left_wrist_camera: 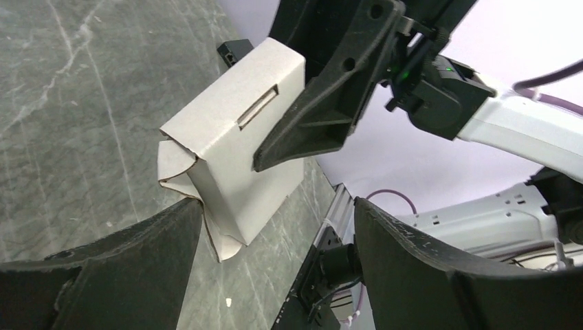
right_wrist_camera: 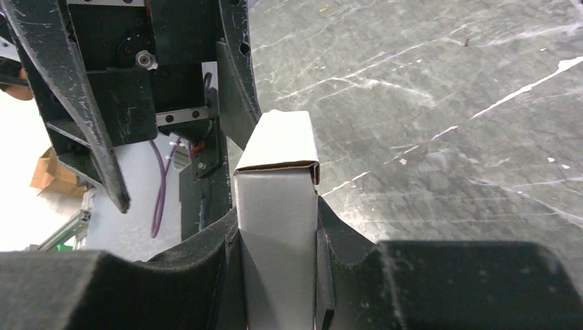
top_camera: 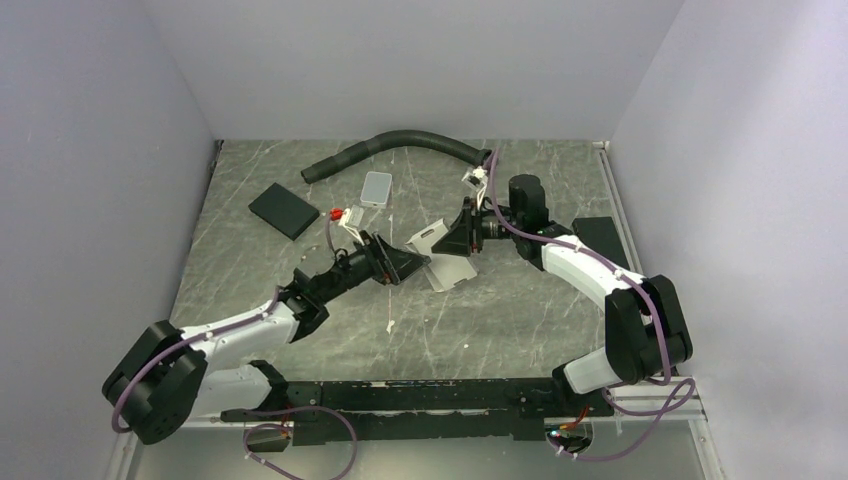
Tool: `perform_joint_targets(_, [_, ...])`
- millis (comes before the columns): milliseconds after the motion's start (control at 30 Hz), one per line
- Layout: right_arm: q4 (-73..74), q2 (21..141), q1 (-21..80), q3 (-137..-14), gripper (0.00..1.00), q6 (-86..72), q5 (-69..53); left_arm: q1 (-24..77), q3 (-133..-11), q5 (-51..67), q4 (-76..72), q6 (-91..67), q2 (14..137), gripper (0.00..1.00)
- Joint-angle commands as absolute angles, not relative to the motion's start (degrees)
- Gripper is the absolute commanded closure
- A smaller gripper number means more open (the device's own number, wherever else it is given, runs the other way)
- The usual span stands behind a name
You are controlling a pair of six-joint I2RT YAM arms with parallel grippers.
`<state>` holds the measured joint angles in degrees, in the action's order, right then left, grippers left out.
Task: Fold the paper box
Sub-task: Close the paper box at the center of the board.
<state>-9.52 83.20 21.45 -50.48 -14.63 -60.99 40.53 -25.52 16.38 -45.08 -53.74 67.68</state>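
Note:
The paper box point(right_wrist_camera: 278, 199) is a slim white carton held above the table, its near end open. My right gripper point(right_wrist_camera: 278, 237) is shut on it, one finger pressed on each broad side. In the left wrist view the paper box point(left_wrist_camera: 234, 151) shows a slot in its face and loose curved flaps at its lower end. My left gripper point(left_wrist_camera: 275, 206) stands open just beside it; its left finger point(left_wrist_camera: 144, 268) touches the flaps and the other finger point(left_wrist_camera: 426, 268) is apart. From above, the left gripper point(top_camera: 412, 265) and right gripper point(top_camera: 455, 238) meet at the paper box point(top_camera: 449, 271).
A black hose point(top_camera: 400, 145) curves along the back. A black flat pad point(top_camera: 284, 210) lies at back left and a light grey tile point(top_camera: 377, 187) beside it. Another dark pad point(top_camera: 600, 235) lies by the right arm. A small white scrap point(top_camera: 388, 325) lies on the table.

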Motion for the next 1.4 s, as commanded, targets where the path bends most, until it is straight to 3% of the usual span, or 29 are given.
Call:
perform_joint_targets(0, [-15.5, 81.8, 21.3, -49.0, 1.0, -18.7, -65.4, 41.6, -28.0, 21.8, -48.4, -49.2, 62.0, 0.15])
perform_joint_targets(367, [-17.6, 81.1, 20.7, -48.4, 1.0, -19.4, -68.8, 39.3, -30.2, 21.0, -26.3, -37.4, 49.7, 0.03])
perform_joint_targets(500, [-14.1, 81.5, 20.7, -49.2, 1.0, -14.9, -69.9, 37.4, -35.3, 20.0, -10.1, -29.0, 45.2, 0.01])
perform_joint_targets(667, [-4.9, 82.3, 20.7, -51.5, 1.0, -3.9, -72.5, 34.9, -40.1, 21.7, -1.9, -23.0, 45.5, 0.01])
perform_joint_targets(933, [19.5, 84.3, 21.7, -58.1, 1.0, 22.5, -75.7, 32.6, -46.6, 36.2, -0.2, -18.5, 58.3, 0.01])
perform_joint_targets(1167, [32.3, 87.4, 23.4, -62.4, 1.0, 34.3, -76.5, 32.6, -47.9, 46.8, -4.9, -17.4, 66.6, 0.01])
perform_joint_targets(1267, [33.7, 87.7, 23.7, -62.9, 1.0, 35.5, -76.8, 32.6, -47.7, 49.6, -7.7, -19.0, 68.7, 0.04])
perform_joint_targets(1367, [34.1, 87.5, 23.9, -62.9, 1.0, 36.0, -77.0, 32.6, -48.3, 52.5, -8.8, -20.0, 71.8, 0.14])
